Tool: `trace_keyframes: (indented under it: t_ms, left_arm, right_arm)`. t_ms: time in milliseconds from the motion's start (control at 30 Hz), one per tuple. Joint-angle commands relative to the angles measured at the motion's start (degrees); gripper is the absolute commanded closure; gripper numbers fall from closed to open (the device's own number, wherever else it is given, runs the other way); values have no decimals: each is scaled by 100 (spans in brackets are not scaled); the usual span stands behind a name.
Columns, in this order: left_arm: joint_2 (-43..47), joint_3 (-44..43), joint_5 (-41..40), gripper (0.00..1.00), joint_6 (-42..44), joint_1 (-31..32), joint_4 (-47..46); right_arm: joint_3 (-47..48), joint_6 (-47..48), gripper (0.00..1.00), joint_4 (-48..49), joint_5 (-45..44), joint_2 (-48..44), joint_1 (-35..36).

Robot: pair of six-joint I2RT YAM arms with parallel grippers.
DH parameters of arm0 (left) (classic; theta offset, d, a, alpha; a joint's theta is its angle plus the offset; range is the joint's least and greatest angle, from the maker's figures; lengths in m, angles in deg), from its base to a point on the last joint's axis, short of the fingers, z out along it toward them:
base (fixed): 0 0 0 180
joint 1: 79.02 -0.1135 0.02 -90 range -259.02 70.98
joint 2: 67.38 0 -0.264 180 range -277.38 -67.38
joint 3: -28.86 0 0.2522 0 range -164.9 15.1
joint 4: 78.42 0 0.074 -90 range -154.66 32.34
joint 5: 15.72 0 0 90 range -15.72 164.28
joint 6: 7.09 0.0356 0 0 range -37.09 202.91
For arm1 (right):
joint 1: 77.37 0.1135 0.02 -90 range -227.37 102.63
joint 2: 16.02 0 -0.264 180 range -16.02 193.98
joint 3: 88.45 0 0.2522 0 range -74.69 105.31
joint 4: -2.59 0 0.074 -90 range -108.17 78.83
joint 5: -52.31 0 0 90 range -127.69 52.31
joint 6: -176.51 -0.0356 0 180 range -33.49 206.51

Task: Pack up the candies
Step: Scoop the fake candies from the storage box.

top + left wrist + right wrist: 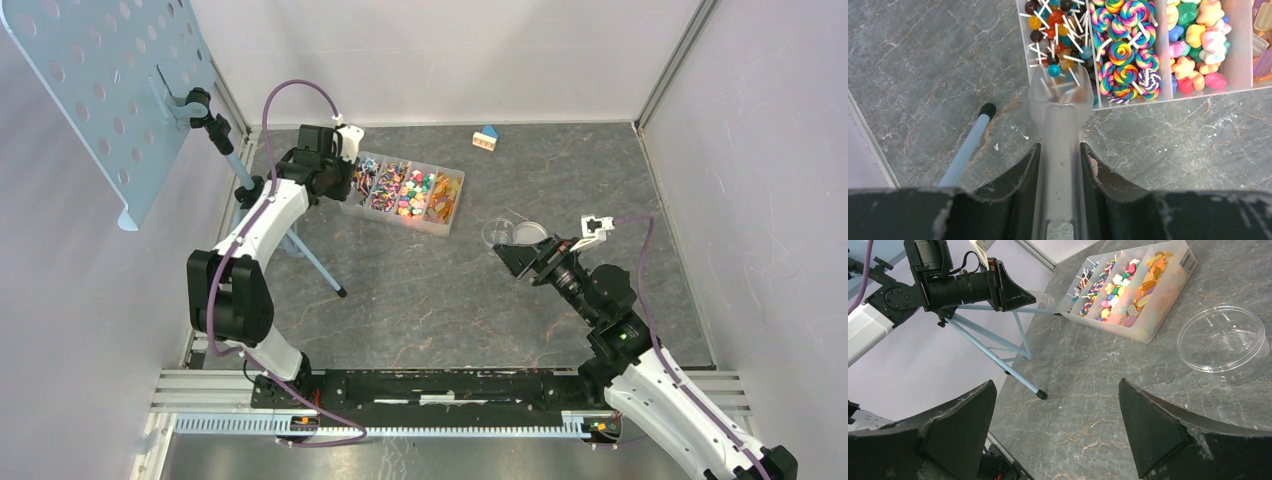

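The candies lie sorted in a clear compartment tray (443, 228): small ball lollipops (1053, 30), rainbow swirl lollipops (1120, 50), star sweets (1198, 35) and amber pieces (444, 195). My left gripper (1060, 155) is shut on the handle of a translucent scoop (1060, 97). The scoop's bowl lies over the near end of the ball-lollipop compartment, and sticks show through it. My right gripper (1058, 425) hangs open and empty above the bare table, just short of a clear round container (1223, 342).
A pale blue tripod leg (968, 147) with a black foot slants across the table left of the tray. It carries a perforated plate (110, 90). A small blue-roofed toy house (486, 138) stands at the back. Walls enclose the table.
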State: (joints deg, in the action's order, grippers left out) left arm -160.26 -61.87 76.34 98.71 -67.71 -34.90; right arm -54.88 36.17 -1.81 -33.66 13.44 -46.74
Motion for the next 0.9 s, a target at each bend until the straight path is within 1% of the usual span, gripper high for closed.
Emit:
trace_keyframes:
  t_ms: [0, 100, 267, 467, 667, 767, 867]
  left_arm:
    - [9, -99, -6, 98, 162, -37, 100]
    - [-105, -259, 53, 98, 165, -50, 220]
    - [-111, -39, 96, 98, 113, -125, 52]
    - [94, 230, 170, 98, 2, -138, -138]
    - [-244, -532, 228, 98, -3, -138, 317]
    - [-361, -462, 166, 98, -11, -137, 213]
    - [-356, -390, 126, 98, -100, -132, 298]
  right_arm:
    - [225, -28, 2, 204, 15, -51, -5]
    - [210, -62, 2, 251, 14, -49, -5]
    - [231, -102, 2, 320, 80, -3, -9]
    - [208, -79, 2, 307, 73, -36, -6]
    - [181, -132, 2, 338, 93, -53, -11]
    - [164, -157, 2, 372, 104, -62, -5]
    - [146, -162, 2, 367, 113, -88, -9]
